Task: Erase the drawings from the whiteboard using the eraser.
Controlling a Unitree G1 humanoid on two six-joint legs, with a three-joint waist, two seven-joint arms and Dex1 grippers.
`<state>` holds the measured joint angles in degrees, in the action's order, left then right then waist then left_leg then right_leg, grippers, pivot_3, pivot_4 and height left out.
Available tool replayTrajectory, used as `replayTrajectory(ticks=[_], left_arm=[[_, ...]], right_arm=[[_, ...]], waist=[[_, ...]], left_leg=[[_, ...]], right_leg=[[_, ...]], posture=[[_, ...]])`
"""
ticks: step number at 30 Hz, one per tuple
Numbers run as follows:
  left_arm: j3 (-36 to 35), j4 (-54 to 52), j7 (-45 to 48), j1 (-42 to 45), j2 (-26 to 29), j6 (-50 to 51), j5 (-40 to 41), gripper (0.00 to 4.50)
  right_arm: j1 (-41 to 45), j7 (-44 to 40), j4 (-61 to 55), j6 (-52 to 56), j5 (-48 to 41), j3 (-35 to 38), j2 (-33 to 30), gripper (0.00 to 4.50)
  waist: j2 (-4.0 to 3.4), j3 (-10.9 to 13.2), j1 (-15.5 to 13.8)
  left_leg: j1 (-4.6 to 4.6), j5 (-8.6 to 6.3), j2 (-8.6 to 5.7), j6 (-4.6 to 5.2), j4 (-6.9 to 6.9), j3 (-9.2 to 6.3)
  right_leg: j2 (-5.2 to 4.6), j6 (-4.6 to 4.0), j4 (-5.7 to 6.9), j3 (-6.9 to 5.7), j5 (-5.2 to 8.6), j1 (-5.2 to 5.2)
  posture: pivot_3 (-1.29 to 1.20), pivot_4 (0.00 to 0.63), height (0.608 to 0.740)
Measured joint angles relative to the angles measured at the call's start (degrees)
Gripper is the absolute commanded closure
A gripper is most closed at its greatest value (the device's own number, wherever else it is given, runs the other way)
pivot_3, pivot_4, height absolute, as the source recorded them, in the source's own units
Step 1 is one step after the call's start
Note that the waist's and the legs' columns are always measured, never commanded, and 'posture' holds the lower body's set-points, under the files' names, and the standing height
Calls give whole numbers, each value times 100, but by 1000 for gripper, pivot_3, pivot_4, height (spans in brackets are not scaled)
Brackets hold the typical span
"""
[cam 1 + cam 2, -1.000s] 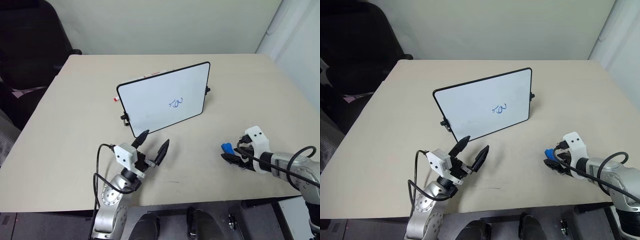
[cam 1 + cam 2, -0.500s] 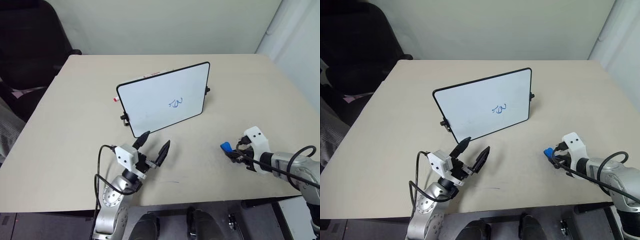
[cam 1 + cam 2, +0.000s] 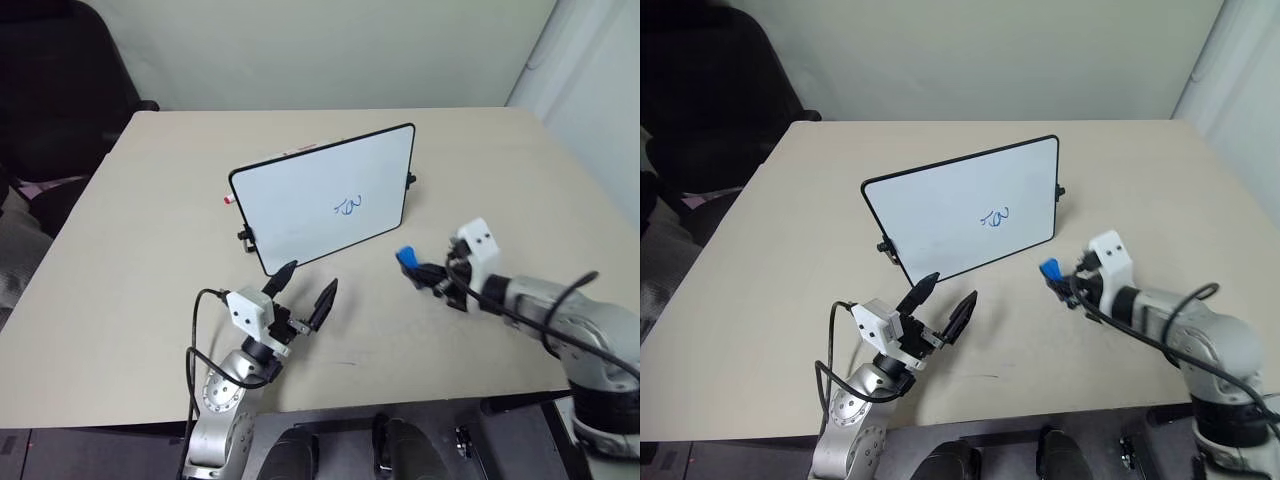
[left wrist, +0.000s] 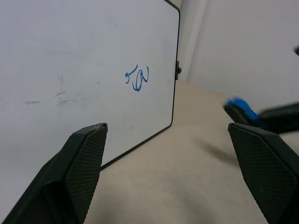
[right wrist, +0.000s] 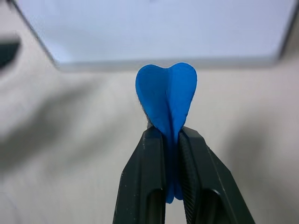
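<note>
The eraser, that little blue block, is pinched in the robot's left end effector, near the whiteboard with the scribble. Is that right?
Not quite: the right end effector pinches the eraser, as the right wrist view shows. The whiteboard does carry the scribble.

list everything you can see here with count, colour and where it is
whiteboard: 1, white with black frame, standing tilted mid-table
drawings: 1 small scribble, blue, right part of the board's face
eraser: 1, blue, pinched in the right end effector, off the table near the board's lower right corner
table: 1, beige, under everything
chair: 1, black, beyond the table's far left corner
left end effector: 1, black fingers, open, in front of the board
right end effector: 1, black fingers, shut on the eraser
</note>
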<state>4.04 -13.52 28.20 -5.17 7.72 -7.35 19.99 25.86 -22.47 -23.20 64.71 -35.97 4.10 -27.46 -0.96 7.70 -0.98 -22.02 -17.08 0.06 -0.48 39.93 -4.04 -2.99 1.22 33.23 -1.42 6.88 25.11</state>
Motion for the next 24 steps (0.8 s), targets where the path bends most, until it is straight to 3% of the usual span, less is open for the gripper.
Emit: replayTrajectory(ticks=[10,24], left_arm=[[-85,34,37,114,35,2,60,0],[-107,28,37,100,63,32,106,0]], right_arm=[[1060,226,1628,-1192,1014,-816,966,4365],[1733,399,2420,-1729,1468,-681,1494,4365]], waist=[[-1,0,-35],[-2,1,6]], left_leg=[[-22,-4,-2,-8,0,-6],[-42,7,1,-30,7,6]], right_leg=[[-8,-6,5,-1,-1,25],[-15,-45,70,-3,-21,86]], posture=[[0,150,737],[0,150,737]])
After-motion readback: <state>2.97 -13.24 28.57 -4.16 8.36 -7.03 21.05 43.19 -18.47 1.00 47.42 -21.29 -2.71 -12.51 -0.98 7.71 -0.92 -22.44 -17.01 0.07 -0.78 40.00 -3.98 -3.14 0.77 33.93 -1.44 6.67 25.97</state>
